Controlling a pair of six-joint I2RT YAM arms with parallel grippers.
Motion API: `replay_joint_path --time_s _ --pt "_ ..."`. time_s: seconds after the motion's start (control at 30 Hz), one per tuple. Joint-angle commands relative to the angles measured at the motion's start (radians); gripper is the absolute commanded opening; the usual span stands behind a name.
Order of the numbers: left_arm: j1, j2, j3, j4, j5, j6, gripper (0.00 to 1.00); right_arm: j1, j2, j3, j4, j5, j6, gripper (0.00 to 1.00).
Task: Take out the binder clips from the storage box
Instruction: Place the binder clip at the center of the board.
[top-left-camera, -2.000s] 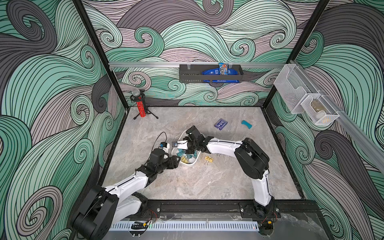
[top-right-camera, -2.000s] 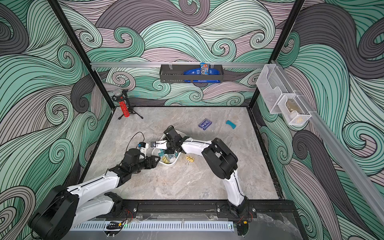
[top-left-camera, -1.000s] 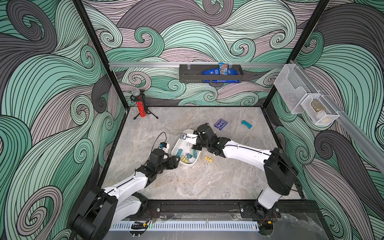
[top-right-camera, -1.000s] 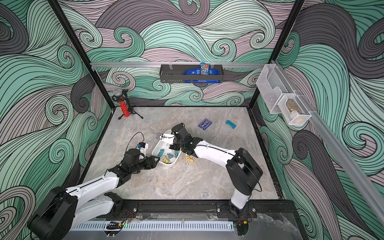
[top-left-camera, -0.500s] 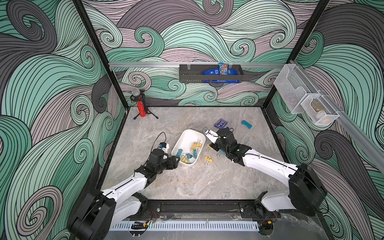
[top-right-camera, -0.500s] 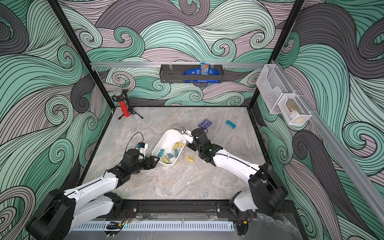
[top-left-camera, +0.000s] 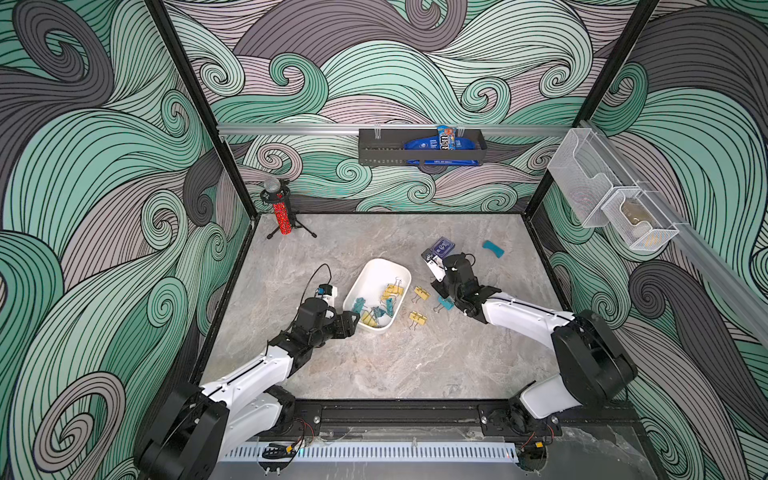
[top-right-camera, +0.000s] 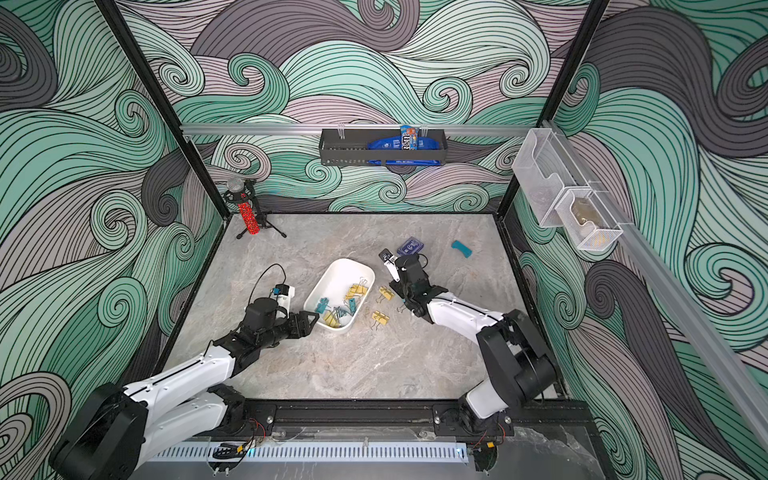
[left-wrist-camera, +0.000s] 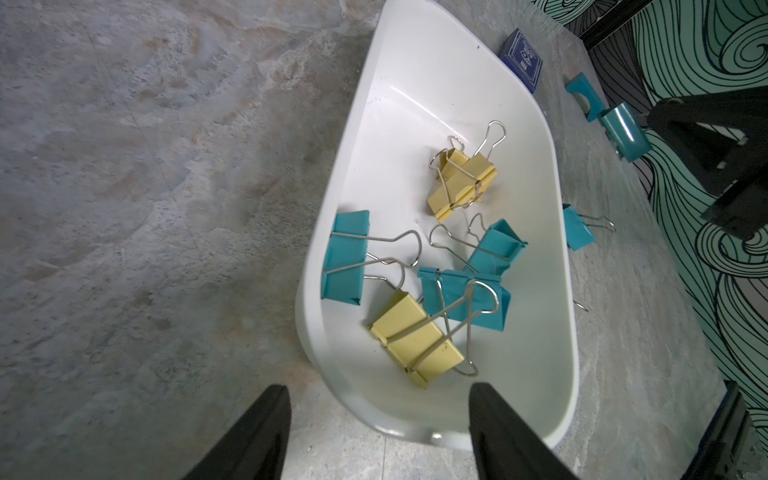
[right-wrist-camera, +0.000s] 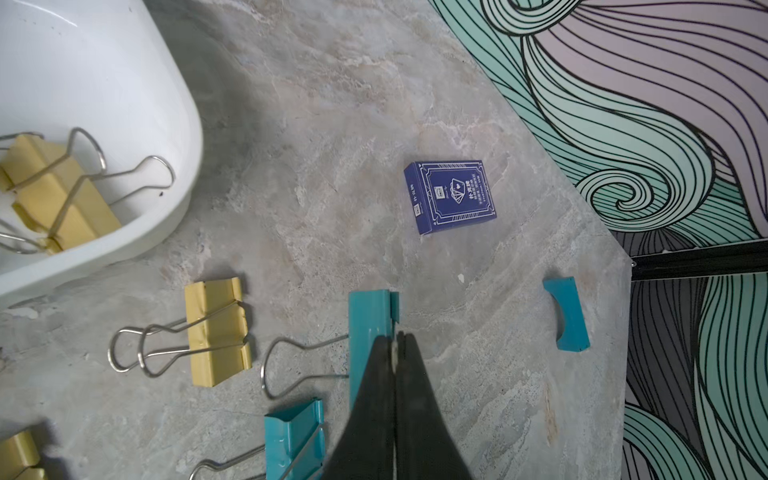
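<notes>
So the shallow white plastic tray with rounded corners (top-left-camera: 376, 272) sits angled near the middle of the grey marble-look tabletop (top-left-camera: 374, 374). It's got folding binder clips with silver wire handles (left-wrist-camera: 415, 336) in it: three teal and, far as I can tell, three yellow, bunched toward the end nearest the left arm.

The left gripper (left-wrist-camera: 378, 388) is at that end with its black fingers spread, one outside the tray wall and one over the inside, so it straddles the rim. Can't tell if either finger touches it.

The right gripper (right-wrist-camera: 395, 345) has its fingertips pressed together right on a teal metal binder clip (right-wrist-camera: 370, 320), and it looks like it's pinching one of that clip's wire handles. Can't tell if that clip rests on the table.

Just beside it lie another teal clip (right-wrist-camera: 295, 436) and two yellow clips (right-wrist-camera: 216, 328), all close to the tray's long side. A dark-blue card box (right-wrist-camera: 451, 197) and a curved teal piece (right-wrist-camera: 567, 313) lie farther back.
</notes>
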Motion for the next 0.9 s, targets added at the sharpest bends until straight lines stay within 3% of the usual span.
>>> replay_joint_path --time_s 0.0,0.4,0.87 --pt "-0.005 -0.003 0.030 -0.004 -0.004 0.001 0.71 -0.006 0.033 0.022 0.053 0.028 0.014 0.04" --pt "-0.005 0.005 0.031 -0.003 -0.006 0.004 0.71 -0.006 0.169 0.054 0.079 0.043 0.010 0.03" --pt "-0.005 0.004 0.025 0.002 -0.003 -0.001 0.71 -0.007 0.230 0.066 0.082 0.042 0.012 0.06"
